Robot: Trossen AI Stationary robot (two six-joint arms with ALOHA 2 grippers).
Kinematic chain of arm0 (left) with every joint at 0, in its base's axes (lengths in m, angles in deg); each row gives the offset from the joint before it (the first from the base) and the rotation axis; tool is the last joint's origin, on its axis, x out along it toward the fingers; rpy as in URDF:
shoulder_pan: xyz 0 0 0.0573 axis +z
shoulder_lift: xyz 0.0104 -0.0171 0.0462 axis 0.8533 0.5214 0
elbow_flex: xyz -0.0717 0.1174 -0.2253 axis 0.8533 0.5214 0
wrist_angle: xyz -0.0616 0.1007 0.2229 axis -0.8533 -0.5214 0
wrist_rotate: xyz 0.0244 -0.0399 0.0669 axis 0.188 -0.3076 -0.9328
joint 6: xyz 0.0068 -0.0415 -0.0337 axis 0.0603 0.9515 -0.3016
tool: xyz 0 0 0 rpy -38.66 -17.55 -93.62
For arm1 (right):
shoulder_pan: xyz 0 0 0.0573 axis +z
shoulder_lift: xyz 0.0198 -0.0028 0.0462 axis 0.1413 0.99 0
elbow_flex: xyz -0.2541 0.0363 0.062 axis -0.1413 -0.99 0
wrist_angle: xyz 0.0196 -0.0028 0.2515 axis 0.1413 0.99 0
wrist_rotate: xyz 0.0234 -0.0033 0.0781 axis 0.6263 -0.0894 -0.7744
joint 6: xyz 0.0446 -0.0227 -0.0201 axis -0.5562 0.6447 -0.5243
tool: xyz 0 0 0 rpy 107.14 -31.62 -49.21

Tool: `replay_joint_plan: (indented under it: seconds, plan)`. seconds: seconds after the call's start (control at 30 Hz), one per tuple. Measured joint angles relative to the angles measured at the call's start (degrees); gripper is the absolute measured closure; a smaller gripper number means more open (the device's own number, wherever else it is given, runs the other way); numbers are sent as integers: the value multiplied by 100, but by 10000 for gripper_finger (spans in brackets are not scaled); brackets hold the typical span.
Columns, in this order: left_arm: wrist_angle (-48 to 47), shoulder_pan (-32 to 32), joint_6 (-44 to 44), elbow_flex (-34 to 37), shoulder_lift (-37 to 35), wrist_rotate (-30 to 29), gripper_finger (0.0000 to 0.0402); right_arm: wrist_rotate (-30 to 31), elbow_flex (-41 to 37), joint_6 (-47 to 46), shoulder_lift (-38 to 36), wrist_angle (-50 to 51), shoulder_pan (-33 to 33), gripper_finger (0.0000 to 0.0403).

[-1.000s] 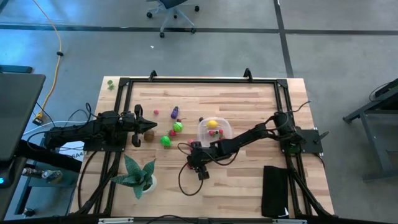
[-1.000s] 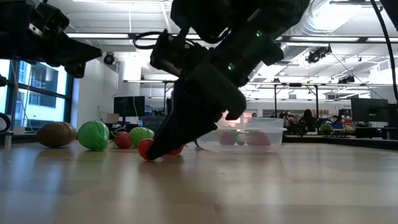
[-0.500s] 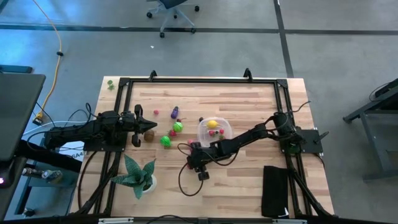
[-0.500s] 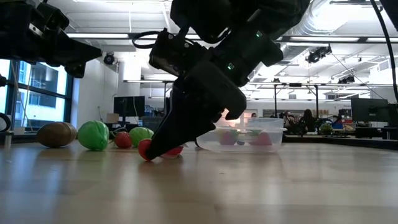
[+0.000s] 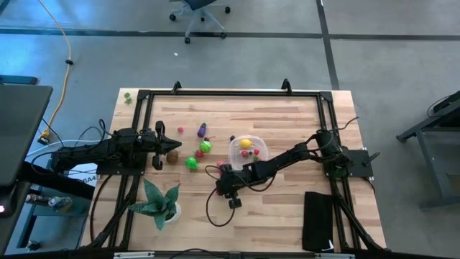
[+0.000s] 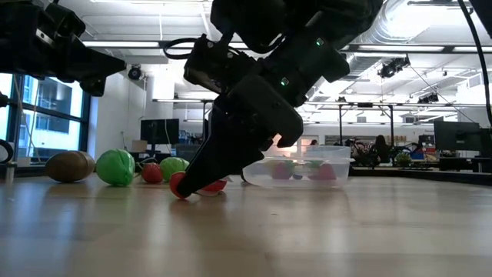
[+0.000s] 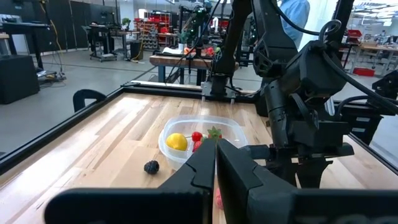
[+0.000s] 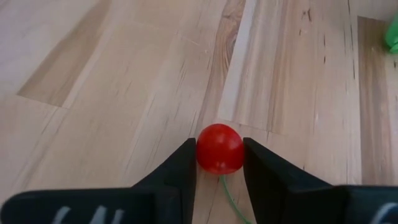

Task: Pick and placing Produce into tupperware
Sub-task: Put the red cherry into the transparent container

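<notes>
high view: right gripper (image 5: 221, 171) is low on the wooden table (image 5: 287, 216), just beside the tupperware (image 5: 248, 151) on its near-left side; a yellow piece and red bits already lie in the container. left gripper (image 5: 159, 147) waits over the table's left part near a brown piece (image 5: 173, 156) and two green balls (image 5: 192, 163), with a potted plant (image 5: 159, 203) nearer the front edge.
low view: dark fingers of the right gripper (image 6: 188, 183) reach down to the boards around a small red ball (image 6: 180, 185); the clear container (image 6: 304, 168) stands just behind.
left wrist view: left fingers pressed together with nothing between them; beyond them the container (image 7: 171, 127) holds a lemon-like yellow piece (image 7: 176, 141) and red pieces, and a dark berry (image 7: 151, 166) lies beside it on the wood.
right wrist view: red cherry tomato (image 8: 219, 149) sits between the two fingers (image 8: 181, 171), which touch or nearly touch both its sides; whether the squeeze is firm i cannot quite tell. a thin green stem trails from it.
step: grasping one piece of produce.
next move: finish the pinch, lift clear of the rim, carry over the container, let go.
writing: none readable.
</notes>
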Motion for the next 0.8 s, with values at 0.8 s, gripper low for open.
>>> replay_joint_plan:
  seconds: [0.8]
  plan:
    - [0, -1, -2, -2, 1, 0, 396, 1554, 942, 307, -1286, 3446, -151, 310]
